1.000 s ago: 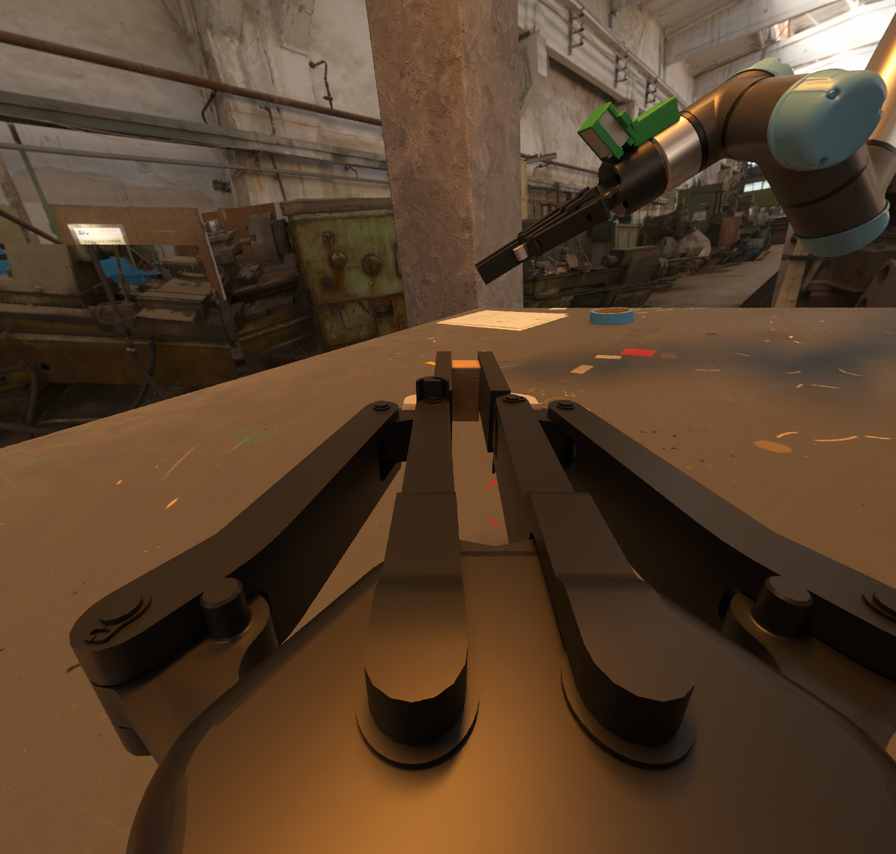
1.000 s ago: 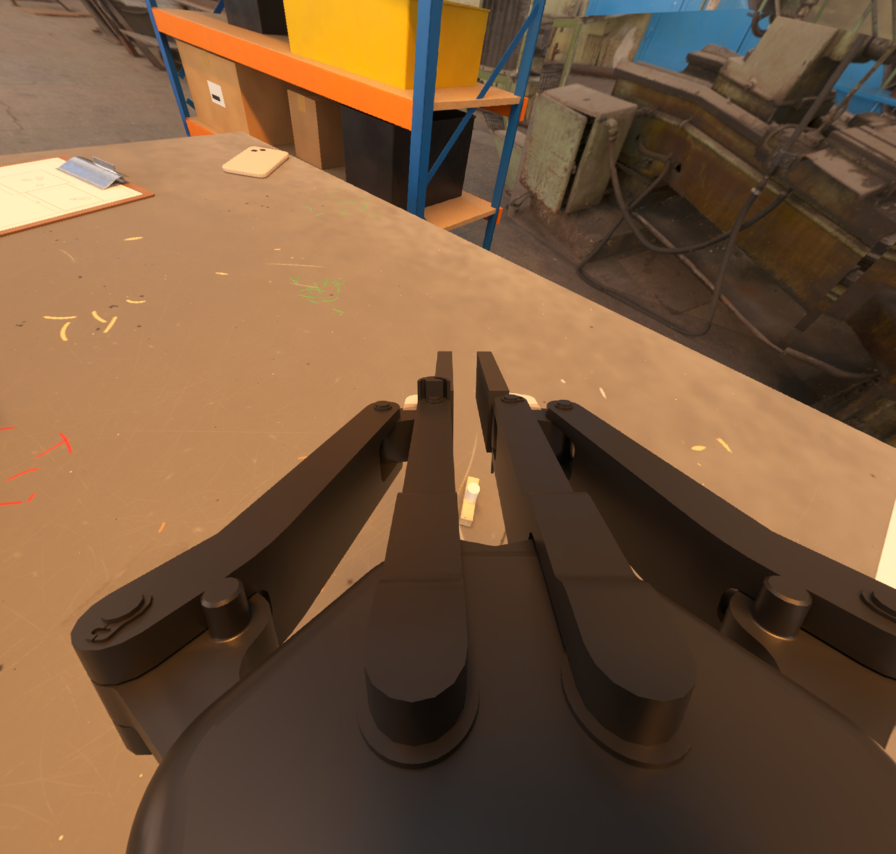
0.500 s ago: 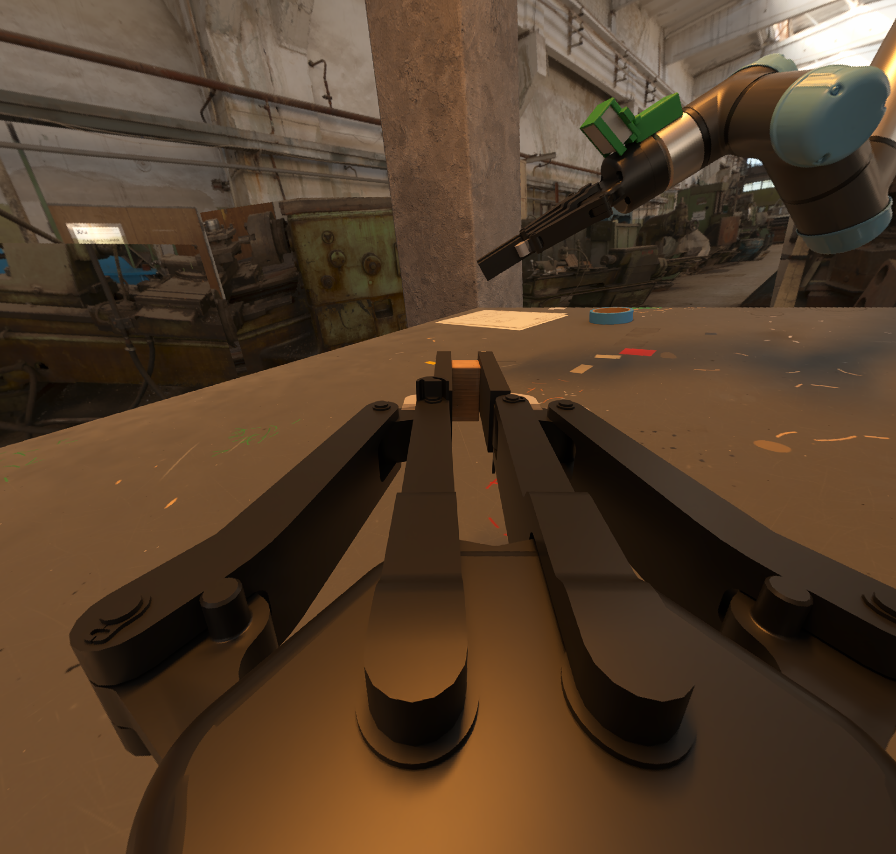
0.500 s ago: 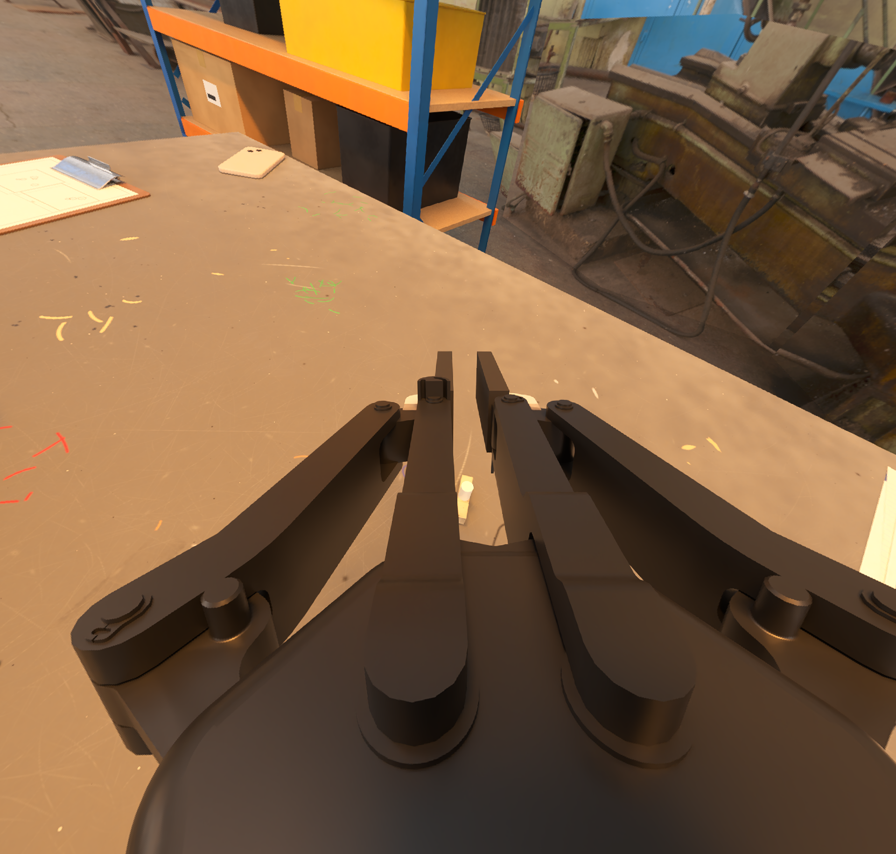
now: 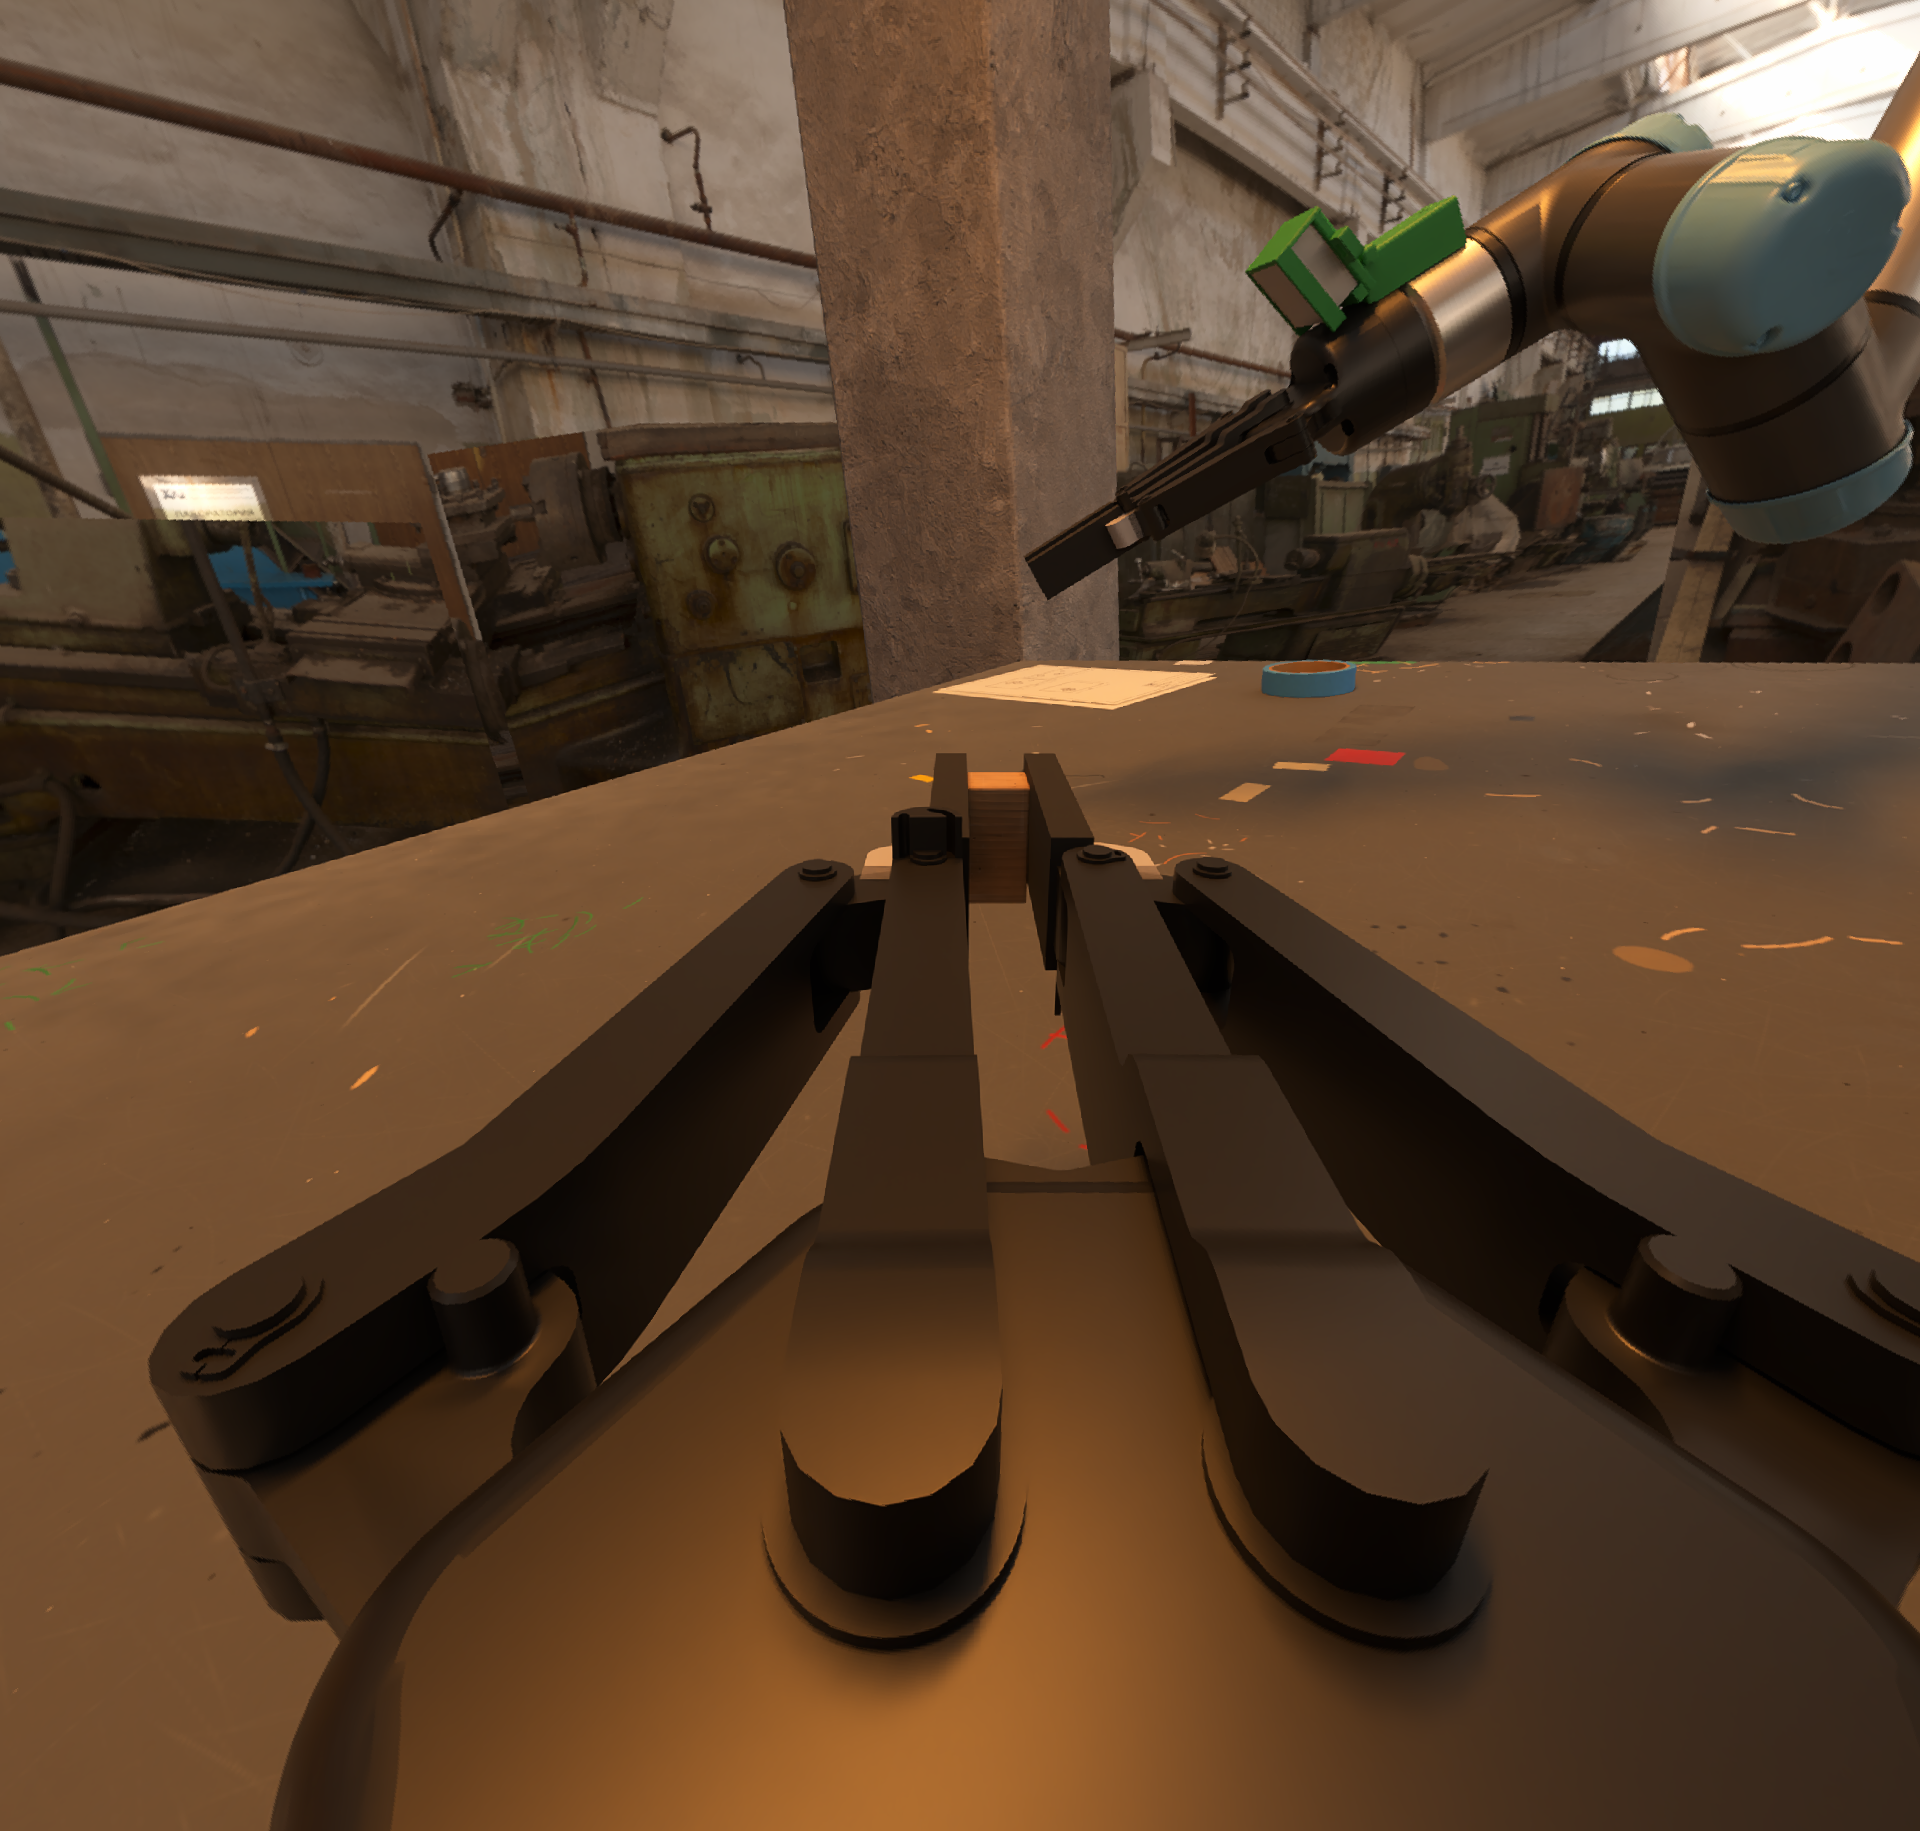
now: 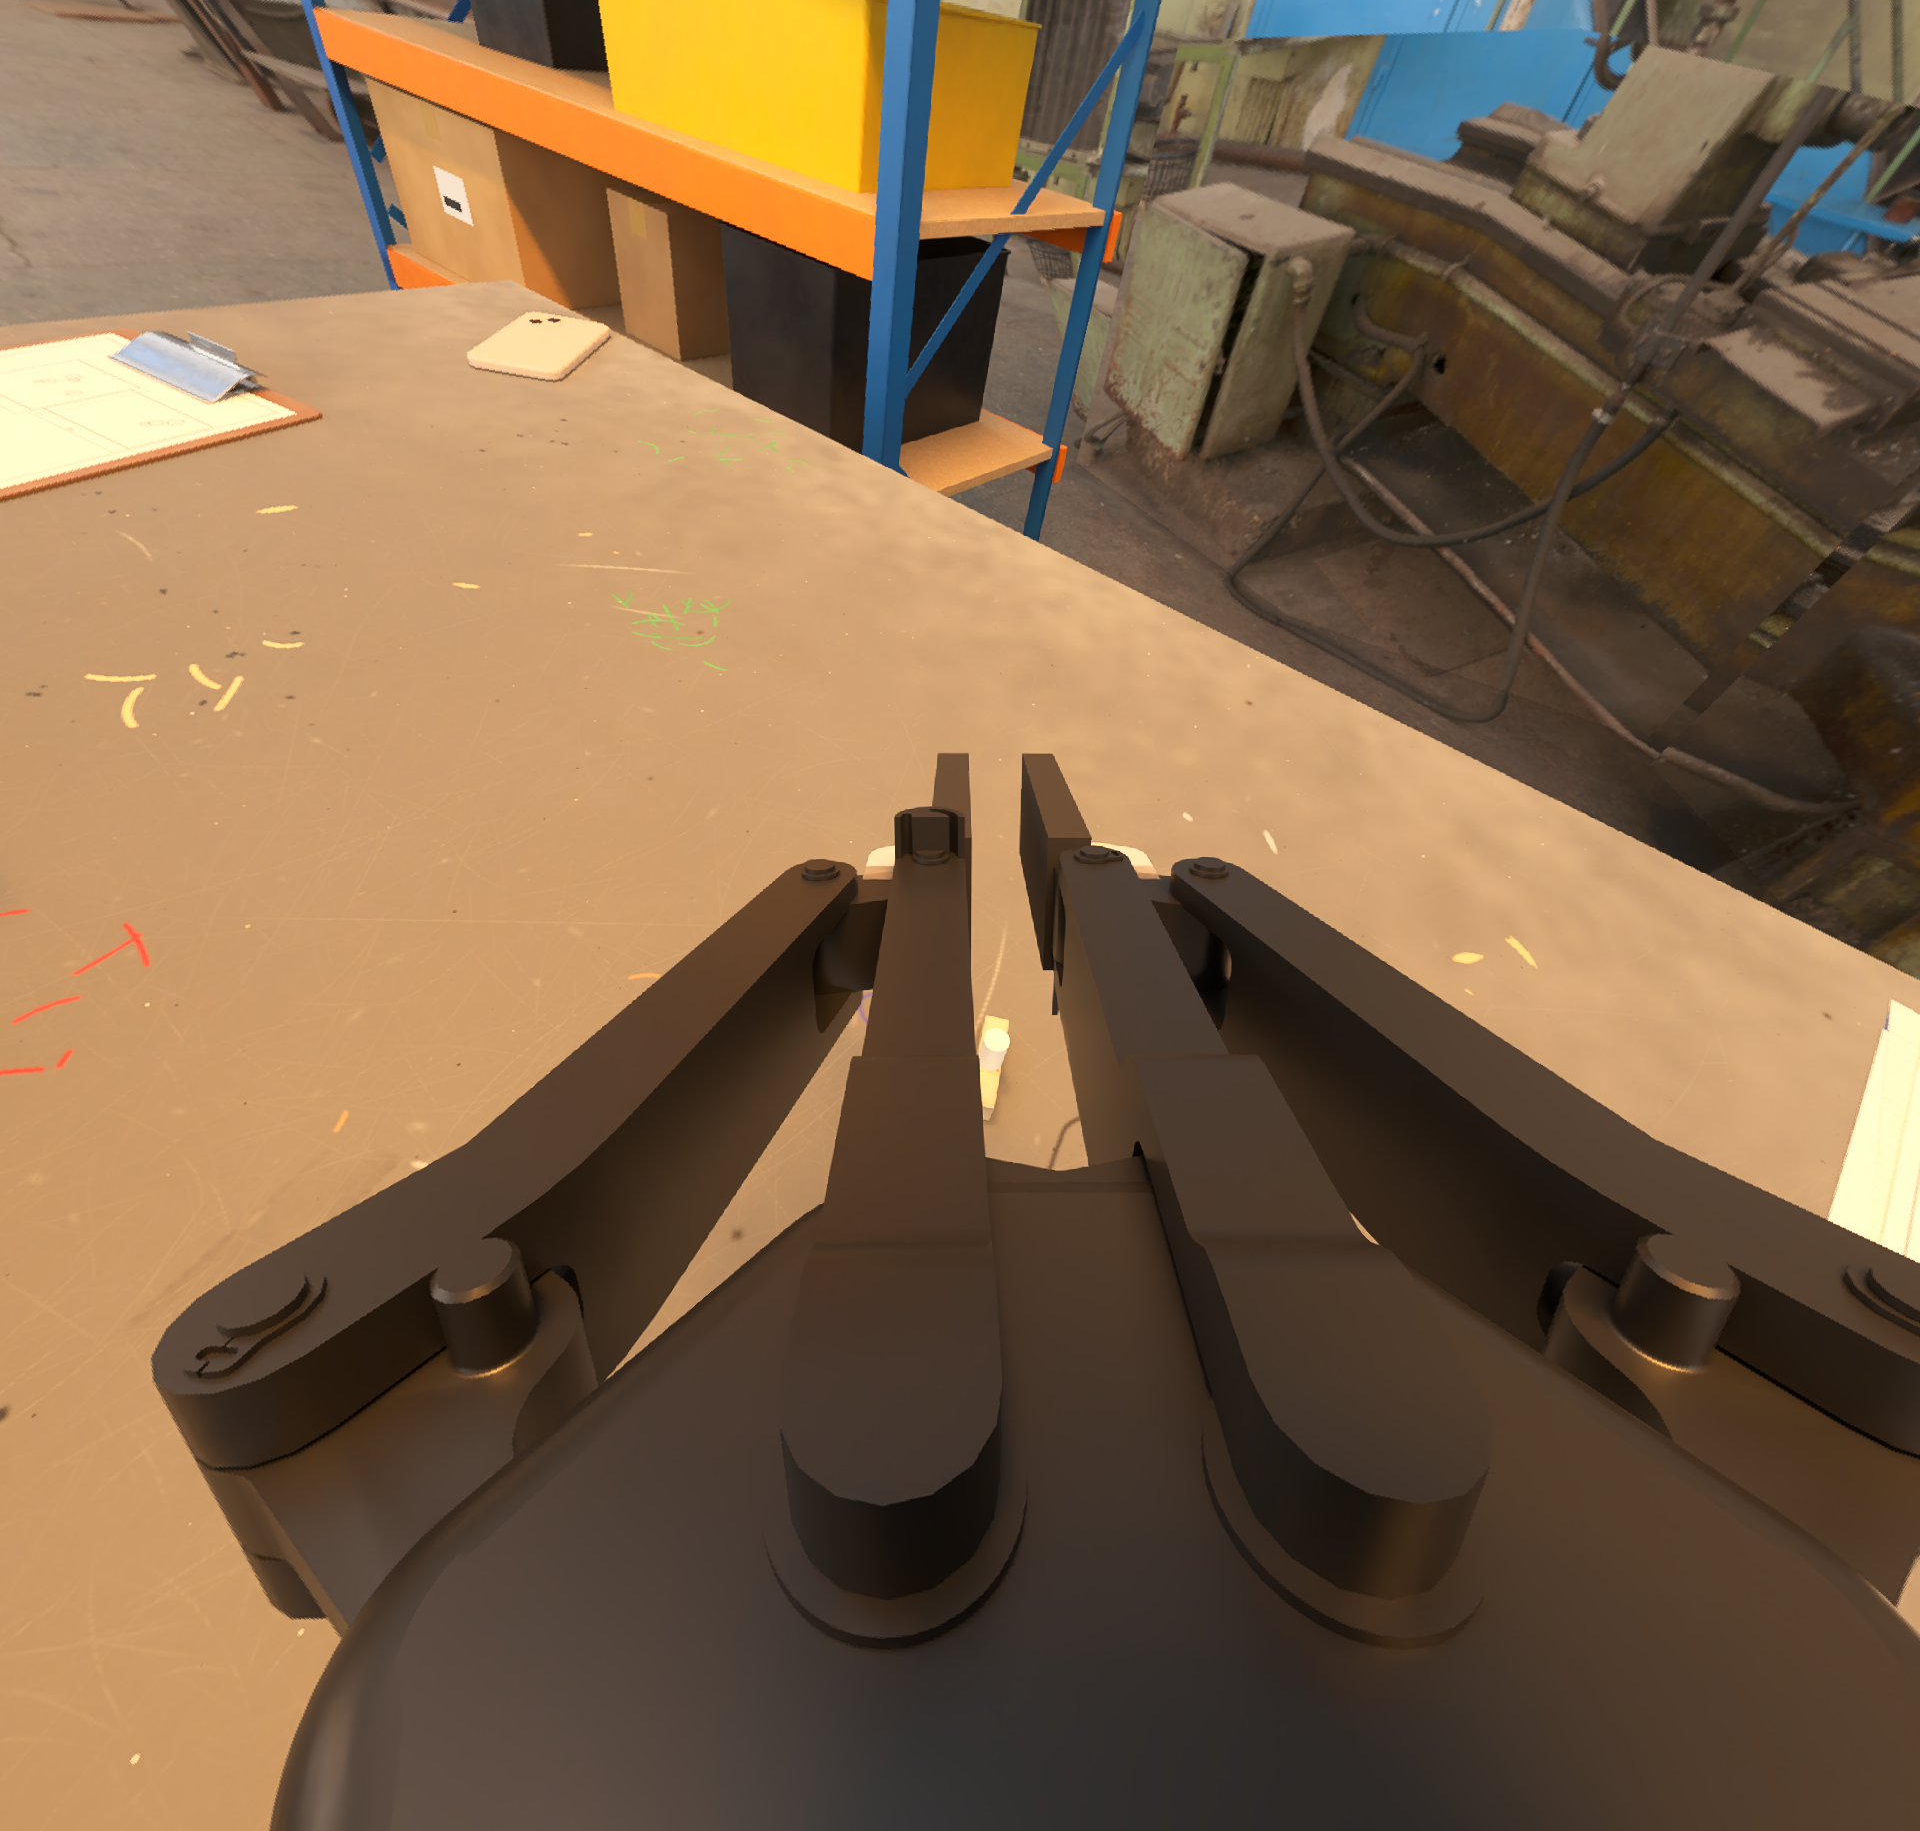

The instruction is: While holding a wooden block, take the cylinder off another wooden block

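Note:
My left gripper is shut on a small brown wooden block and holds it low over the brown table. My right gripper hangs high above the table, its jaws a narrow gap apart with nothing visible between them. It also shows in the left wrist view, up in the air at the far right. A small pale piece with a white round top stands on the table under the right gripper, seen between its fingers. I cannot tell if this is the cylinder on a block.
A blue tape roll and a paper sheet lie at the table's far edge. A clipboard and a beige phone lie near the shelf rack with a yellow bin. The table edge runs diagonally.
My right gripper has drifted slightly up and away, with its gap unchanged. My left gripper and its block have not moved.

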Available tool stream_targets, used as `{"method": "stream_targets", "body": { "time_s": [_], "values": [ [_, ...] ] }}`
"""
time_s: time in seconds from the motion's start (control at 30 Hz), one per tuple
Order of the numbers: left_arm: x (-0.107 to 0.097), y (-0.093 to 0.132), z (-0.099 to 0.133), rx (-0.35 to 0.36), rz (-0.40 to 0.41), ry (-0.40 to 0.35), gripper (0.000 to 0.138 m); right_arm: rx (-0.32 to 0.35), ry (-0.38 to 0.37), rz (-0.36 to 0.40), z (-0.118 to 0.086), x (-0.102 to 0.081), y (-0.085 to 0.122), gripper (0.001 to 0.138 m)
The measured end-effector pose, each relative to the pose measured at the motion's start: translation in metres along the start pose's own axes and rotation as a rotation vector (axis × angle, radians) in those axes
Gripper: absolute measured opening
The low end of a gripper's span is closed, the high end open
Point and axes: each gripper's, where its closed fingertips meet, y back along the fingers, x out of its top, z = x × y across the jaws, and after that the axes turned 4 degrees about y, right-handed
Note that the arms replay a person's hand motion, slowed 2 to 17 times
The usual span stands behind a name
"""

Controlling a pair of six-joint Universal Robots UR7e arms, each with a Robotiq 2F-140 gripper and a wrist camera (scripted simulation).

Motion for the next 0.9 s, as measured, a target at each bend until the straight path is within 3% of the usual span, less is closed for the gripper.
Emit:
{"method": "stream_targets", "body": {
  "time_s": [0.27,0.4,0.73,0.9],
  "values": [
    [0.000,0.000,0.000,0.000,0.000,0.000,0.015,0.014,0.015,-0.034,-0.003,-0.004,-0.001,0.014],
    [0.000,0.000,0.000,-0.001,-0.002,-0.003,0.015,0.012,0.061,-0.082,-0.004,-0.009,-0.003,0.013],
    [-0.001,-0.002,0.001,-0.003,-0.012,-0.015,0.015,-0.121,0.365,-0.284,0.012,-0.028,-0.002,0.013],
    [-0.001,-0.001,0.002,-0.001,-0.008,-0.027,0.015,-0.159,0.430,-0.353,0.016,-0.032,-0.004,0.016]
  ]
}}
